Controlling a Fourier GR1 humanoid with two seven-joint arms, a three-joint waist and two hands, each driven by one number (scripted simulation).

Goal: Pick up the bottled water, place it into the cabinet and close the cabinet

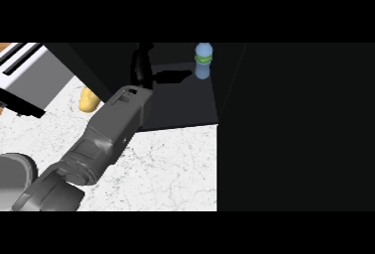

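**Bottle standing inside cabinet, hand just beside it**

I see the bottled water [204, 60], a clear blue cylinder with a green label band, upright on the dark cabinet [183, 106] floor near the back. My left hand [147, 72], black, reaches in to its left, fingers extended and spread, gripping nothing. The grey forearm crosses a white marbled counter [168, 168]. A boxy silver toaster [33, 74] and a tan rounded item [89, 99] sit at left.
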